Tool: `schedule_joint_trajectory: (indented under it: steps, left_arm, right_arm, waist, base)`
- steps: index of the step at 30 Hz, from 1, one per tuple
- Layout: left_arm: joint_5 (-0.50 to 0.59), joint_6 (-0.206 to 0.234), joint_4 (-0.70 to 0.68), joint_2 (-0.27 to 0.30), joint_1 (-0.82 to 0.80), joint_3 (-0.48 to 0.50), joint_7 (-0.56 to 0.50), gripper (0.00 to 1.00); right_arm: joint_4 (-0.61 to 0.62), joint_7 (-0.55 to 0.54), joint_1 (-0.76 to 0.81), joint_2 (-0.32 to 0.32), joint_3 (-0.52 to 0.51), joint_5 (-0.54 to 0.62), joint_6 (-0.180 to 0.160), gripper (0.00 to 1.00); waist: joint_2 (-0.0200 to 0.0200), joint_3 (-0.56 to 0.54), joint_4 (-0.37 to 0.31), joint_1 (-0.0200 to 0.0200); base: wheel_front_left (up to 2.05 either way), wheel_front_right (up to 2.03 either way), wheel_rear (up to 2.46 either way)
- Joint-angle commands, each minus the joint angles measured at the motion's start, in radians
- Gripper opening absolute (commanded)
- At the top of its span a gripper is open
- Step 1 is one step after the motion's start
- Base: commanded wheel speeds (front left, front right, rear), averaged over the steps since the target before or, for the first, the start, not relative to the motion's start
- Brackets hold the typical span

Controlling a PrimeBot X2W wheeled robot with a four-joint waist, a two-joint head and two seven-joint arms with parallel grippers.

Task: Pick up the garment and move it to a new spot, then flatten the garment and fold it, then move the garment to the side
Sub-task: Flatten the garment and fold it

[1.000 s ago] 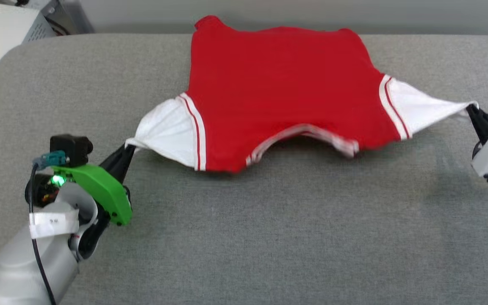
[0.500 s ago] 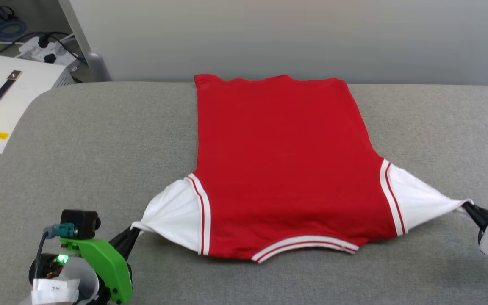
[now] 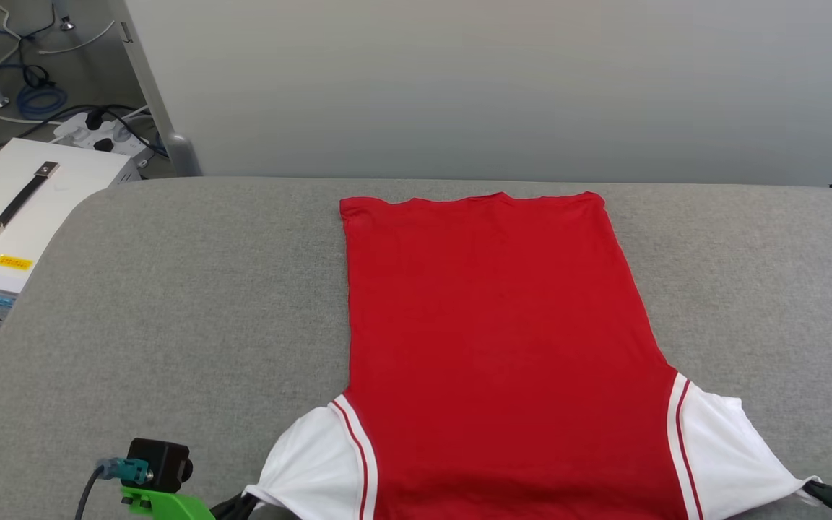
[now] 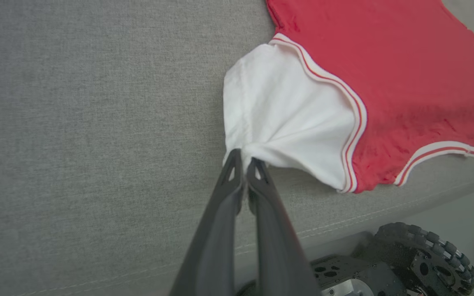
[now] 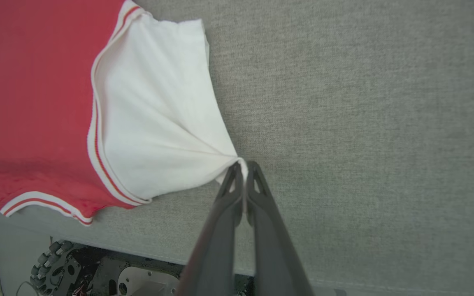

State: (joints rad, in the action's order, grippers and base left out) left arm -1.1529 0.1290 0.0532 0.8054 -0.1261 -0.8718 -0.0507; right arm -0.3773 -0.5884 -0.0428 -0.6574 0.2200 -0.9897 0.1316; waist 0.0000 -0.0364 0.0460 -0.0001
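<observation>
Left gripper: jaws closed on the tip of the left sleeve of the garment. Right gripper: jaws closed on the tip of the right sleeve. Both white sleeves are drawn taut outward. The garment lies flat, plain red side up, on the grey table. Its striped collar is close to the near edge and its hem is toward the far edge.

The left jaws are pinched tight on one sleeve of the garment, the right jaws on the other, well apart.
</observation>
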Motion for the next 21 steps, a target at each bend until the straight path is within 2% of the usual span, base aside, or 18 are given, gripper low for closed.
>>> schedule_joint_trajectory:
  steps: [1, 7, 8, 9, 15, 21]
  left_arm:
    - [0.002, 0.006, -0.013, 0.007, 0.006, 0.002, -0.002, 0.0]
    - [0.019, 0.011, -0.082, 0.006, -0.027, -0.004, -0.027, 0.0]
    - [0.028, 0.015, -0.099, 0.01, -0.036, -0.007, -0.034, 0.0]
    - [0.034, 0.02, -0.113, 0.013, -0.042, -0.007, -0.04, 0.0]
    - [0.045, 0.072, -0.246, 0.035, -0.064, -0.003, -0.083, 0.0]
    - [0.074, 0.131, -0.393, 0.066, -0.084, -0.012, -0.139, 0.0]
  right_arm:
    - [0.016, -0.014, 0.018, -0.001, -0.022, 0.016, -0.001, 0.0]
    - [0.097, -0.081, 0.034, 0.041, -0.11, 0.083, -0.001, 0.0]
    - [0.114, -0.089, 0.03, 0.046, -0.128, 0.102, -0.001, 0.68]
    - [0.125, -0.104, 0.028, 0.052, -0.142, 0.114, -0.001, 1.0]
    - [0.249, -0.238, -0.037, 0.086, -0.253, 0.165, -0.001, 1.0]
    - [0.382, -0.405, -0.211, 0.151, -0.353, 0.223, -0.001, 1.0]
  waist:
    - [0.0, 0.005, 0.002, 0.0001]
    - [0.0, 0.042, 0.006, 0.0001]
    - [0.0, 0.054, 0.008, 0.0001]
    - [0.0, 0.064, 0.009, 0.0001]
    - [0.0, 0.156, 0.028, 0.0001]
    - [0.0, 0.275, 0.081, 0.0001]
  base:
    - [0.0, 0.0, 0.0]
    - [0.0, 0.0, 0.0]
    - [0.0, 0.0, 0.0]
    - [0.0, 0.0, 0.0]
    - [0.0, 0.0, 0.0]
    - [0.0, 0.0, 0.0]
